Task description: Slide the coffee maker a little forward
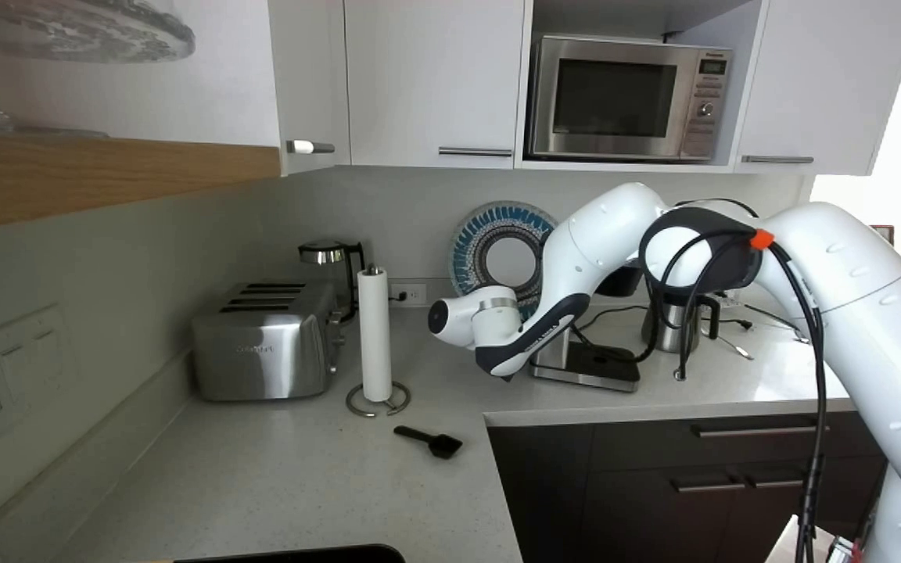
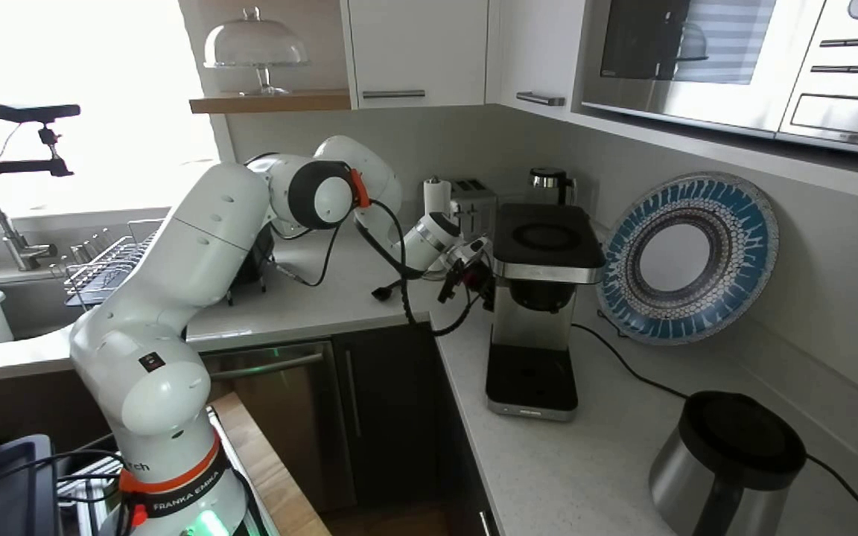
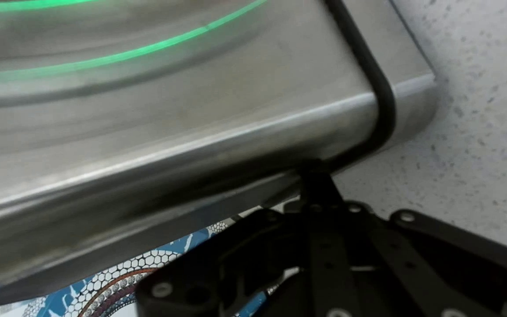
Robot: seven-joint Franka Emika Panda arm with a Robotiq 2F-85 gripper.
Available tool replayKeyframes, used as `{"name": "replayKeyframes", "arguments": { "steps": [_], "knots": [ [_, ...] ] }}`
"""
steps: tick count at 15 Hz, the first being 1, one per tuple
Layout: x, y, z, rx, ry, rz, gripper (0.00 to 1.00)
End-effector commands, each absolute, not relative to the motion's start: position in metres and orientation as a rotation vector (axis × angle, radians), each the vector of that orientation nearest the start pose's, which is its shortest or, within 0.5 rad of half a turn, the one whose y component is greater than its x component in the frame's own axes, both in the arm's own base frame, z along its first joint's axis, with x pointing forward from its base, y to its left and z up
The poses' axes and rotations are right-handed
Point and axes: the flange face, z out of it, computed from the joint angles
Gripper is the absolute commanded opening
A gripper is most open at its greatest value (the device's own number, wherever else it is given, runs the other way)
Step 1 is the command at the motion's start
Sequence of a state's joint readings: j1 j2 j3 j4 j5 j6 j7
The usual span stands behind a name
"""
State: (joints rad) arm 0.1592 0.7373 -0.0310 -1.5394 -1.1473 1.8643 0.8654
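Coffee maker, whole in an exterior view, metal side close-up in wrist view, jaws clenched, seemingly touching it

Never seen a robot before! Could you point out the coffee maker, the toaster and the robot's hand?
Coffee maker (image 2: 532,318): in an exterior view, on the grey column between top and base.
Toaster (image 1: 263,356): in an exterior view, on its shiny metal side.
Hand (image 3: 317,175): in the wrist view, where its fingertips meet.
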Motion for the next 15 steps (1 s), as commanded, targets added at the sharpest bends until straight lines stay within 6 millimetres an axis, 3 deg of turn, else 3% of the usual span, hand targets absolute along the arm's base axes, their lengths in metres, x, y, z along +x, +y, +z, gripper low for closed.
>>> {"name": "replayKeyframes", "arguments": {
  "steps": [1,15],
  "knots": [
    [0.629,0.001,0.210,2.040,-0.220,0.044,0.00],
    [0.579,0.013,0.212,2.032,-0.247,0.083,0.00]
  ]
}}
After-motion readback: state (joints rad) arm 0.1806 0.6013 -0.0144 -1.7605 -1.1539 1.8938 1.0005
